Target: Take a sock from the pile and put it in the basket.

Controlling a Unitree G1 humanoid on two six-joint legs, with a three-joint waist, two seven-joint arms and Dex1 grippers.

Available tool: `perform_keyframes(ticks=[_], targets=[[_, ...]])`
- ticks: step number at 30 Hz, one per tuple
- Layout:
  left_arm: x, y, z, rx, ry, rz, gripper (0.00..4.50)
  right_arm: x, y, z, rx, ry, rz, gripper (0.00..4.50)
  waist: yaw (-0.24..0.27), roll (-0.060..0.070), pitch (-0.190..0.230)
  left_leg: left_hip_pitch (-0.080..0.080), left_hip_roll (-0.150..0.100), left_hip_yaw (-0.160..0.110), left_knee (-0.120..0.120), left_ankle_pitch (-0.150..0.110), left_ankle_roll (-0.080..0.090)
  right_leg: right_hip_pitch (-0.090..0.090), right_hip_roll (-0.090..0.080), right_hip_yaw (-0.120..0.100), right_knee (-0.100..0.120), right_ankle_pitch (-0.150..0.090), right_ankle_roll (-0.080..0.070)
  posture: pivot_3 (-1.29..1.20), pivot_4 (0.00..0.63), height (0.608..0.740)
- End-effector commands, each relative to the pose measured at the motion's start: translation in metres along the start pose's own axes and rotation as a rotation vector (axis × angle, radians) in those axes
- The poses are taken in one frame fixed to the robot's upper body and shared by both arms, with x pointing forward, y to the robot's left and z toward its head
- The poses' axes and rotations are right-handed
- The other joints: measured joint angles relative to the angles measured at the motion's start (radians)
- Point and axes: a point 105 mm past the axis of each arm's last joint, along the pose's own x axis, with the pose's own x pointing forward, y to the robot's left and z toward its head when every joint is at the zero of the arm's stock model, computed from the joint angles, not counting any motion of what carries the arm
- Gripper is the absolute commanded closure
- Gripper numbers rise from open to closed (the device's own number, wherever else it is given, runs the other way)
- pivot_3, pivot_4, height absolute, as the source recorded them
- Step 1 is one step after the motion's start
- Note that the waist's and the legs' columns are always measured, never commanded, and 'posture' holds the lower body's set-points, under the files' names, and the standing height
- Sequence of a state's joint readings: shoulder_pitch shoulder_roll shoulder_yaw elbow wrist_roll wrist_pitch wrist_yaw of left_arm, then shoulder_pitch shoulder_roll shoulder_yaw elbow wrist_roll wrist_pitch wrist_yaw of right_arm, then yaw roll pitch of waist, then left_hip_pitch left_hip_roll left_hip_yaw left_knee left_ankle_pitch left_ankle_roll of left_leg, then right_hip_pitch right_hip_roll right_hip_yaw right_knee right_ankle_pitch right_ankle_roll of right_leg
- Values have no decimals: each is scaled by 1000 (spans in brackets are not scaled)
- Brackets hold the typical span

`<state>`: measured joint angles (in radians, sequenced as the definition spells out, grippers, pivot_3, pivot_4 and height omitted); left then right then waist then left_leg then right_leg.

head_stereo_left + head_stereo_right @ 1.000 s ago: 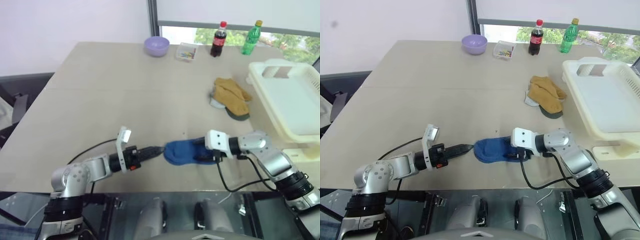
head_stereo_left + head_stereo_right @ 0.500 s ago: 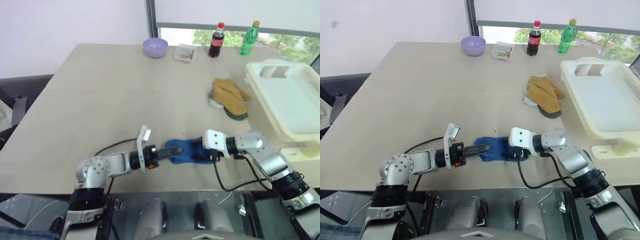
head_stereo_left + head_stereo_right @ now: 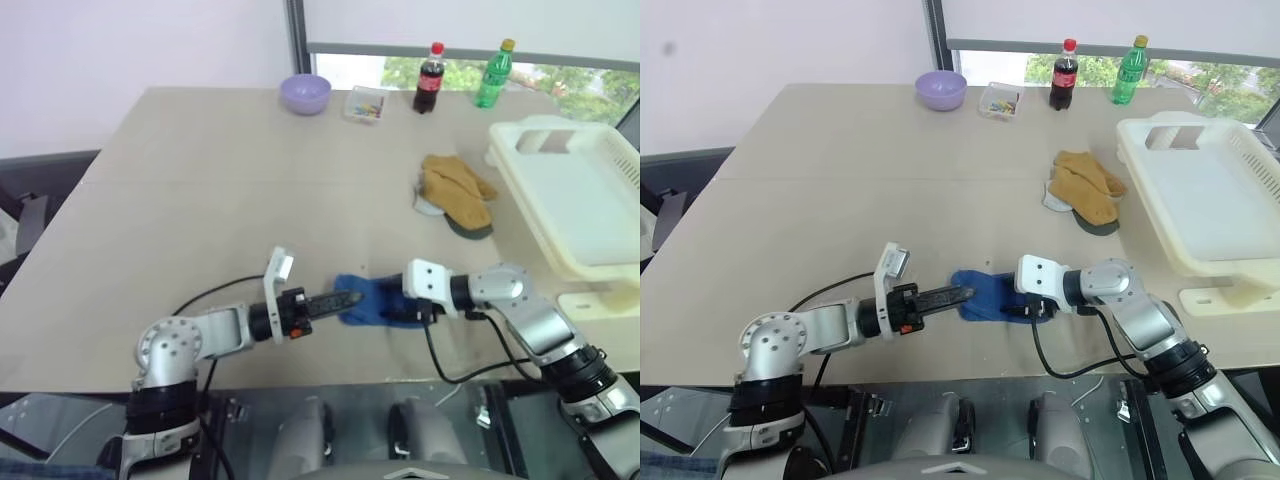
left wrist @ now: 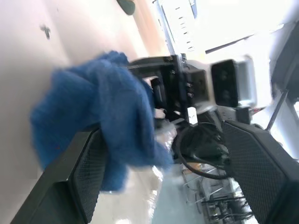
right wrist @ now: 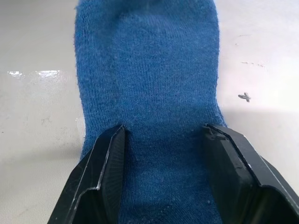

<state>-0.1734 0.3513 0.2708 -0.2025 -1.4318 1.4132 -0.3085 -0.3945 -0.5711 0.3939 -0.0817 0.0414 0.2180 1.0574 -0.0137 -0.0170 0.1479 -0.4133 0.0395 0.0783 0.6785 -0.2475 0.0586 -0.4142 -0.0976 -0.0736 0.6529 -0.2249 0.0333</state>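
A beige bench (image 3: 200, 190) beneath a window carried the whole scene. Near its front edge the right pincer (image 3: 408, 313) pinched one end of the blue sock (image 3: 368, 300), its two fingers (image 5: 105, 182) pressed against either side of the fabric, which lay flat on the bench ahead of them. The left pincer (image 3: 345, 300), spread wide, pointed level at the sock's other end, one finger (image 4: 88, 172) lying beside the bunched fabric. Farther back and to the right lay the pile (image 3: 456, 192) of mustard-yellow socks with a grey-white one, well apart from the blue sock. The cream-white basket (image 3: 590, 260) stood at the bench's right edge. Along the far edge stood a lilac bowl (image 3: 305, 93), a small clear box (image 3: 366, 103), a cola bottle (image 3: 429, 76) and a green bottle (image 3: 493, 73).
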Motion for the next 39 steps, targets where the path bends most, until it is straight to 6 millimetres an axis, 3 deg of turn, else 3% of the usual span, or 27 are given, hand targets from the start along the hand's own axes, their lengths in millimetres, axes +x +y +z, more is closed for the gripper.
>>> perform_keyframes(ticks=[1,6,20,25,39], targets=[[3,-10,-13,-18,32,31,463,5,7,-16,40,59,5,1851,0,0,0,0,0,0,0,-2,-4,0,0,0,0,0,0,0,150,733],[4,19,-27,6,145,315,463,8,8,-15,37,53,12,1851,1,0,0,1,0,-1,-2,-2,-5,0,-1,-1,0,0,-1,0,150,733],[-6,23,-43,-76,239,463,463,12,12,-14,37,46,16,1851,-1,1,-1,2,-1,-1,-11,-1,-7,1,0,-3,-10,0,-4,0,150,733],[-6,3,-29,14,217,384,463,13,13,-14,39,43,16,1851,-2,2,0,2,0,-1,-12,-1,-7,1,1,-3,-10,0,-5,0,150,733],[-16,-22,-32,255,311,331,463,17,15,-13,45,38,20,1851,-2,3,3,0,0,-1,-12,-1,-8,0,3,-7,-12,-1,-2,0,150,733]])
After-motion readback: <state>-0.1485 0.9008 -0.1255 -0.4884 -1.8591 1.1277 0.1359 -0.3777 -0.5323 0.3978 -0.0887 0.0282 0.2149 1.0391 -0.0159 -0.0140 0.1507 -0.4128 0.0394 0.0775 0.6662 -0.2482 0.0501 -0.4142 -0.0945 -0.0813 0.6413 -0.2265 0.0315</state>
